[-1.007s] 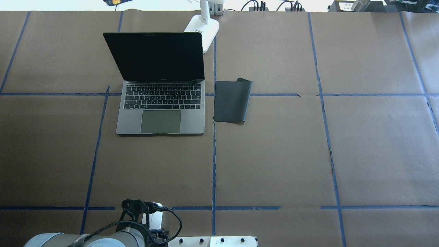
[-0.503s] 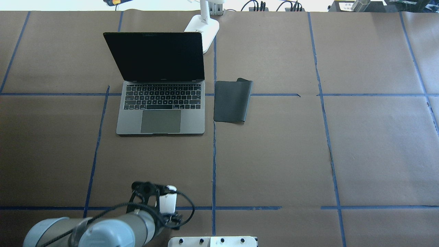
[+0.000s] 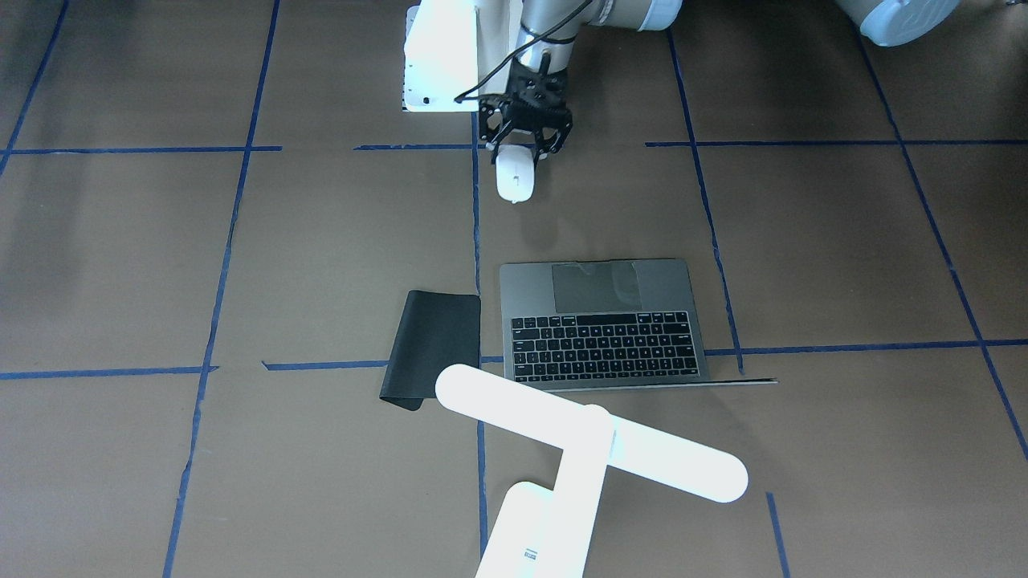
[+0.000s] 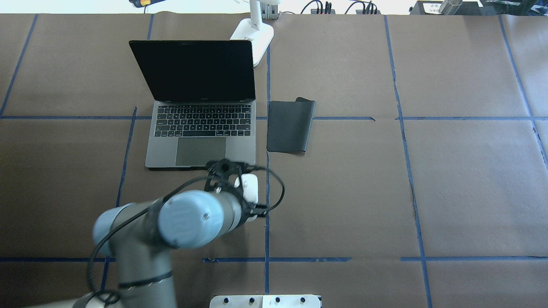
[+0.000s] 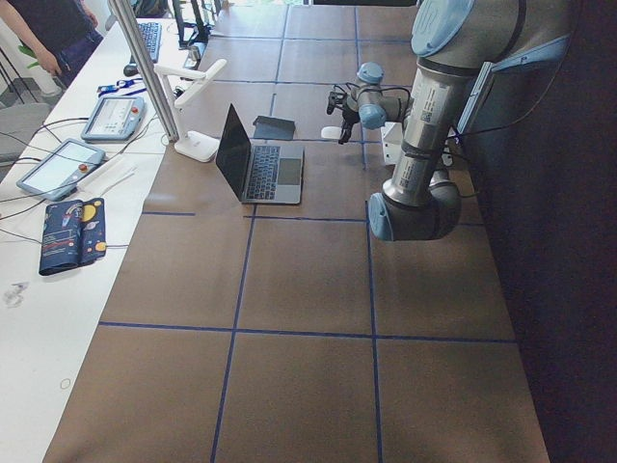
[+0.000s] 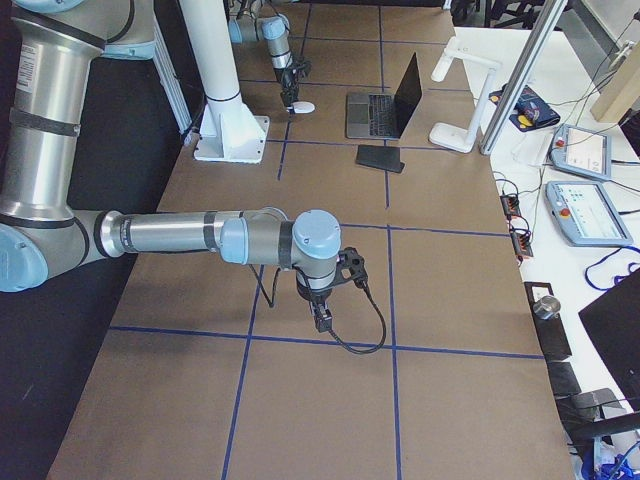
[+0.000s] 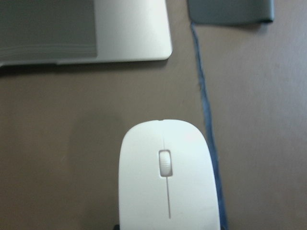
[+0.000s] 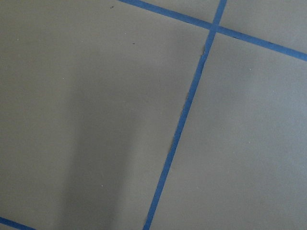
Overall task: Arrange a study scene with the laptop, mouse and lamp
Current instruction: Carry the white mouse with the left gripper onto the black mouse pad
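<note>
Left wrist-mounted view is filled at the bottom by the mouse [image 7: 168,177], white, with a grey scroll wheel and a thin centre line; its rear end is cut off by the frame edge, so the grip does not show there. The exterior front-facing view does show it: the left gripper [image 3: 526,148] has its fingers closed on the rear of the mouse [image 3: 515,177], which hangs nose-forward above the brown paper with its shadow lying apart from it. In the overhead exterior view the left arm's wrist hides most of the mouse [image 4: 249,187], leaving only a white patch.

The right gripper [image 6: 322,320] shows only in the exterior right view, small and dark above the paper, and I cannot tell how its jaws stand; its own camera sees only paper and blue tape.

Just beyond the mouse lies the front right corner of the laptop [image 4: 200,141], open, screen dark. Lettering under the screen is too small to read. From the front the screen is edge-on, a thin line.

Just beside the laptop lies a black mat [image 4: 289,126], its right edge folded over.

Farthest stands the lamp [image 3: 590,433]. Overhead shows only its base and lower stem; the front view shows the bar head, which covers a corner of the mat. A small label on its base is unreadable.
</note>
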You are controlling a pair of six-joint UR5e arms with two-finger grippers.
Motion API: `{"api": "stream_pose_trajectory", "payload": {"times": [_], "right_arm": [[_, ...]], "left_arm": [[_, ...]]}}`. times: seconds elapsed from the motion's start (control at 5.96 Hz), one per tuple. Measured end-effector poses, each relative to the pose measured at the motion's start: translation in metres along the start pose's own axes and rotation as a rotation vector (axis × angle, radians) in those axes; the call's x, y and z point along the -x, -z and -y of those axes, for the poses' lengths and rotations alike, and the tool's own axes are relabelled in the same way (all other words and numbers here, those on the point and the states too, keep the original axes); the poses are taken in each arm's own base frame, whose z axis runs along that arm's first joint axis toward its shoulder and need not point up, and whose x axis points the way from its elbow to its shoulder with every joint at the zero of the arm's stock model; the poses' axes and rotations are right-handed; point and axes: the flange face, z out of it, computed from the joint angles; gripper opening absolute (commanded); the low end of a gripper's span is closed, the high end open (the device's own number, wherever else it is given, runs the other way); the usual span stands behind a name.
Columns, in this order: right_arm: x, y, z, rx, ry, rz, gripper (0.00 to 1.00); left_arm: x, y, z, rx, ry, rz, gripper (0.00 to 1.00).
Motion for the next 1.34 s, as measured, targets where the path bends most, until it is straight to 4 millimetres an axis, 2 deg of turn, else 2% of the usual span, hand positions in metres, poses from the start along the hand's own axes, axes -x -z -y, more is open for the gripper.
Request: {"api": "stream_pose_trajectory", "payload": {"times": [0.34, 0.5, 0.67, 0.84, 1.01, 1.34], "right_arm": [[0.001, 0.001, 0.002, -0.003, -0.017, 0.0, 1.0], [0.002, 0.001, 0.003, -0.004, -0.017, 0.0, 1.0], [0.002, 0.002, 0.004, -0.007, -0.014, -0.001, 1.0], [0.002, 0.003, 0.006, -0.009, -0.013, -0.002, 1.0], [0.002, 0.003, 0.006, -0.008, -0.013, -0.002, 1.0], [0.002, 0.003, 0.007, -0.009, -0.012, -0.002, 1.0]], "left_arm": [[-0.042, -0.039, 0.097, 0.02, 0.007, 0.017, 0.01], [-0.068, -0.069, 0.144, 0.023, 0.013, 0.019, 0.01], [-0.087, -0.101, 0.181, 0.031, 0.009, 0.017, 0.06], [-0.092, -0.119, 0.198, 0.037, -0.001, 0.019, 0.6], [-0.091, -0.125, 0.206, 0.052, -0.014, 0.017, 1.0], [-0.084, -0.118, 0.223, 0.09, -0.042, -0.007, 1.0]]}}
